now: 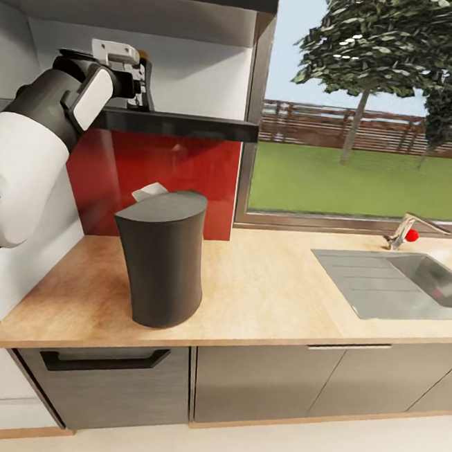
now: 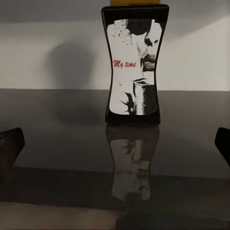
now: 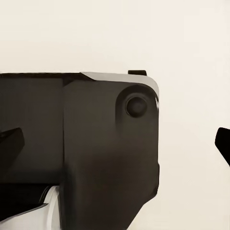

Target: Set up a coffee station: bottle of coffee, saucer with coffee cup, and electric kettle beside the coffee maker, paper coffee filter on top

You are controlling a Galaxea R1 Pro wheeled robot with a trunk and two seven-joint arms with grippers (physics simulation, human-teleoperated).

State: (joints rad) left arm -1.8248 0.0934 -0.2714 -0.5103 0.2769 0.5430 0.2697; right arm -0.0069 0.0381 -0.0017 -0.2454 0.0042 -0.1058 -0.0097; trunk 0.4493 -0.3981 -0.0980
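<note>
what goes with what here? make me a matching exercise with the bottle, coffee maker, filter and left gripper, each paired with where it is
Things:
1. bottle
2. coffee maker
3. filter
4. left gripper

Places:
A. on the wooden countertop, near the red backsplash
B. raised to shelf height, open and pointed at the bottle
C. upright on the glossy black shelf
D. peeking out behind the coffee maker's slanted top

Pairs: 1-C, 2-A, 3-D, 4-B
</note>
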